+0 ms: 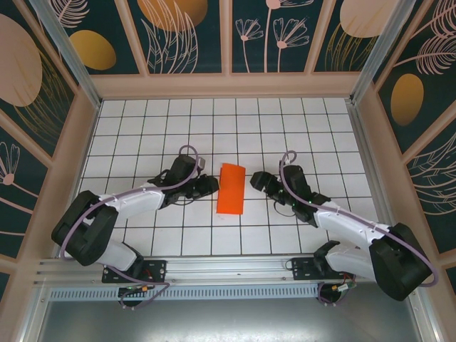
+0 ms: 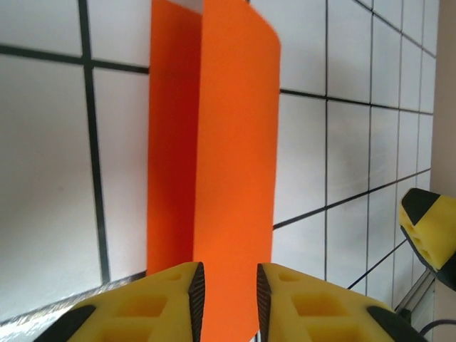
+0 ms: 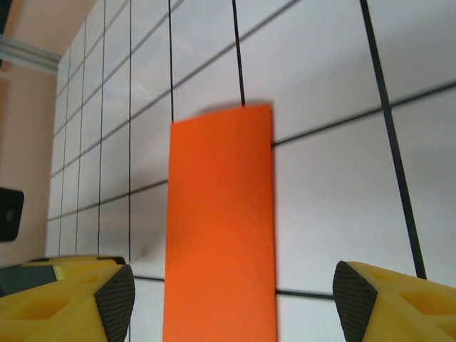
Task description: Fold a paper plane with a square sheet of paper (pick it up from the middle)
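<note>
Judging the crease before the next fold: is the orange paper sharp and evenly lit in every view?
Top external: folded orange paper sharp, evenly lit, no glare. Left wrist: it is close and soft-edged, left flap darker. Right wrist: its far edge is blurred, with a faint shadow on the white tiles beyond.

Mid-table: I am seeing the thin orange sheet of paper (image 1: pixel 230 189), folded narrow, lying on the white tiled table (image 1: pixel 142 128). I am finding the yellow-fingered left gripper (image 1: pixel 211 187) just beside its left edge, the yellow-fingered right gripper (image 1: pixel 255 180) near its right.
</note>
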`<state>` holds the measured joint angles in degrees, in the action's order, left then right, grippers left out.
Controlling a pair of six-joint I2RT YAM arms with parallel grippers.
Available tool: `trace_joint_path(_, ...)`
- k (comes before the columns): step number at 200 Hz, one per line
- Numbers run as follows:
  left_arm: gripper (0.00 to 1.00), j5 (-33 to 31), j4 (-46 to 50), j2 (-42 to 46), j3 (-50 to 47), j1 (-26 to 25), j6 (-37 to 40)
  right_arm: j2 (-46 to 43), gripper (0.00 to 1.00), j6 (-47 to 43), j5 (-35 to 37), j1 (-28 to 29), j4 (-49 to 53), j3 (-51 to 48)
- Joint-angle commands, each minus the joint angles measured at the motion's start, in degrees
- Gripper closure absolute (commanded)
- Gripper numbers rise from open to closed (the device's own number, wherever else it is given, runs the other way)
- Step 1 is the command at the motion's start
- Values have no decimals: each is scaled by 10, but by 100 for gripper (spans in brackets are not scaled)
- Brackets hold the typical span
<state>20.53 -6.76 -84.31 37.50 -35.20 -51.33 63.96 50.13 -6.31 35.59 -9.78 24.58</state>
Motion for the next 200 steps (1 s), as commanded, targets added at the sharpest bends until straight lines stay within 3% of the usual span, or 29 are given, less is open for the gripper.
trace_joint_path(1,66,14,-37,15,-23,1,-23,-14,22,39,-6,11,-22,-11)
trace_joint_path(37,58,51,-71,-21,-10,4,-24,-15,22,52,-8,25,-66,-42)
trace_joint_path(88,57,98,-88,-97,27,25,-12,15,22,17,-63,29,-55,-24)
trace_joint_path(200,56,137,-50,-173,79,43,30,59,23,12,-52,48,-16,34)
